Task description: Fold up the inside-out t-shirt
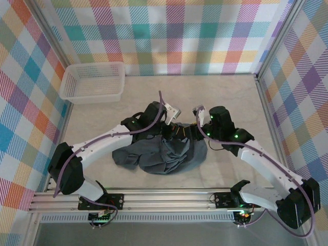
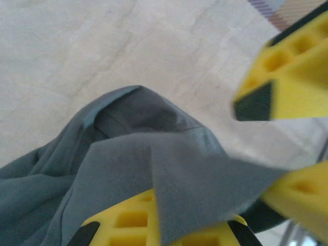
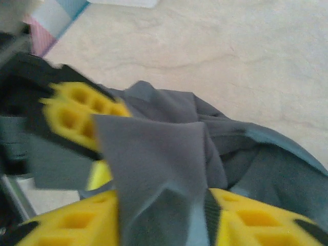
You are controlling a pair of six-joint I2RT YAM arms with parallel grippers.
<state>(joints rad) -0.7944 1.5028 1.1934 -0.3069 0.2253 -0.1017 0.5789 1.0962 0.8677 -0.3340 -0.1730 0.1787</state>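
The t-shirt [image 1: 164,154] is bunched on the table [image 1: 230,97], between the arms. One lifted fold is clamped by the left gripper [image 2: 169,215], another lies loose in the opening right gripper [image 3: 164,210], just beside it. As only a thin edge is held, a slip is judged likely once it is pulled. The cloth is seen dark grey, soft and heavily creased.

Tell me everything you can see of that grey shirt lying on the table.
The t-shirt is plain dark slate-grey soft cloth, crumpled in a loose heap near the middle of the pale table, not yet folded. Its far edge is raised: the left gripper pinches a fold there and the right gripper is opening around another, close together. The rest sags onto the table in wrinkles.
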